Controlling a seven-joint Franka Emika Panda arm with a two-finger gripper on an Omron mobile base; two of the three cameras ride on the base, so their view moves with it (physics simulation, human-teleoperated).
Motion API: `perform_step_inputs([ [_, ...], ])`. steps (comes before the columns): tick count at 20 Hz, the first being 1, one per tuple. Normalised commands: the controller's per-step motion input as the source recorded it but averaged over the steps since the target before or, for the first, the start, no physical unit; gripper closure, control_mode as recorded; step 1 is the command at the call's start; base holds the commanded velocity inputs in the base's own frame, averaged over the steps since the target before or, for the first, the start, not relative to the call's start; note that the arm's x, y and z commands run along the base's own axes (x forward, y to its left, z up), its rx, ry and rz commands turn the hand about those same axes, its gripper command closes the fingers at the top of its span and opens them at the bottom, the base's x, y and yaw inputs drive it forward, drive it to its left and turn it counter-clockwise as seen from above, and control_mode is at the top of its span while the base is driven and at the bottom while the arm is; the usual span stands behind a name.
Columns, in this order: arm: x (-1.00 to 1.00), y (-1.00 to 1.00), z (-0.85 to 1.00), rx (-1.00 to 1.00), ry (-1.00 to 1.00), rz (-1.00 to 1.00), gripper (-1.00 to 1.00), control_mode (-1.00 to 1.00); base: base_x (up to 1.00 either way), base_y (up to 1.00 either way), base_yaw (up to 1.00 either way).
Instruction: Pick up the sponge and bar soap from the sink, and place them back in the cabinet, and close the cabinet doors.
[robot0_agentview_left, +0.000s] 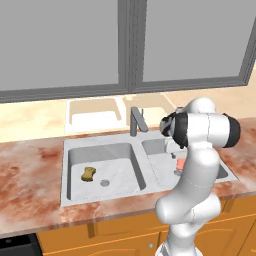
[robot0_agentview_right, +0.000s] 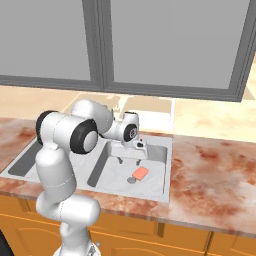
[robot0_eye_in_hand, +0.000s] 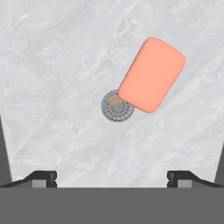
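Note:
The sink (robot0_agentview_left: 100, 142) has two basins. In its left basin the mustard sponge (robot0_agentview_left: 89, 173) lies beside the drain. The pink bar soap (robot0_agentview_right: 141, 173) (robot0_eye_in_hand: 152, 74) rests flat on the floor of the right basin, one corner overlapping the round drain (robot0_eye_in_hand: 117, 105); in the left base view my arm covers part of the bar soap (robot0_agentview_left: 180, 162). My gripper (robot0_agentview_right: 129, 160) (robot0_eye_in_hand: 112, 178) hangs open above that basin, pointing down, with nothing between its fingers; the soap sits ahead of it and off to one side. The cabinet and its doors are in view.
A grey faucet (robot0_agentview_left: 136, 120) stands behind the divider between the basins. Grey wall cupboards (robot0_agentview_left: 125, 45) hang above the marbled counter (robot0_agentview_right: 210, 165). Flat orange drawer fronts (robot0_agentview_left: 125, 240) run below the counter edge.

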Motion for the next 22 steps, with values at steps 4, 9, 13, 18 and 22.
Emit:
perform_step_inputs([
  [4,0.11,0.0,-0.24,0.0,0.02,0.0,-1.0,-1.0,0.0,0.0,0.0],
  [9,0.13,0.0,-0.26,0.0,0.01,0.0,-1.0,-1.0,0.0,0.0,0.0],
  [13,0.15,-0.01,-0.24,0.0,0.0,0.0,-1.0,-1.0,0.0,0.0,0.0],
  [18,0.19,-0.09,-0.17,0.02,0.0,0.0,-1.0,-1.0,0.0,0.0,0.0],
  [22,0.17,-0.2,-0.11,0.02,0.0,0.0,-1.0,-1.0,0.0,0.0,0.0],
])
